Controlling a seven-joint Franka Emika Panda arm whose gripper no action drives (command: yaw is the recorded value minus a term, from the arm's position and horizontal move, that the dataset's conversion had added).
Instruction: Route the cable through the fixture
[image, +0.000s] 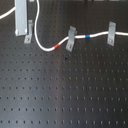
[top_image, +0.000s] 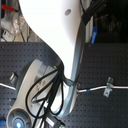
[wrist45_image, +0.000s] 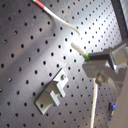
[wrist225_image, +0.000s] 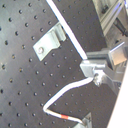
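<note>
I have the cable (wrist45_image: 80, 50) pinched between my end effector (wrist45_image: 97, 67) fingers, narrow on the cord, as both wrist views show. In the first exterior view the cable (image: 52, 48) runs from the upper left, dips past the left clip (image: 28, 34), carries its red band (image: 59, 46) up to the middle clip (image: 71, 37), then its blue band (image: 88, 36) and on to the right clip (image: 111, 34). My end effector (image: 22, 20) sits at the first exterior view's upper left, just beside that small left clip, which I take to be the fixture still to be threaded (the cord seems to pass beside it, not through it).

Risks, as I judge them: the cord could slide in my grip, or a hard pull could drag it out of the middle clip. My fingers could also knock the fixture (wrist45_image: 52, 95), since it stands close.

The perforated bench (image: 65, 95) is open on the near side; the far edge lies close behind me, so room there is tight.
</note>
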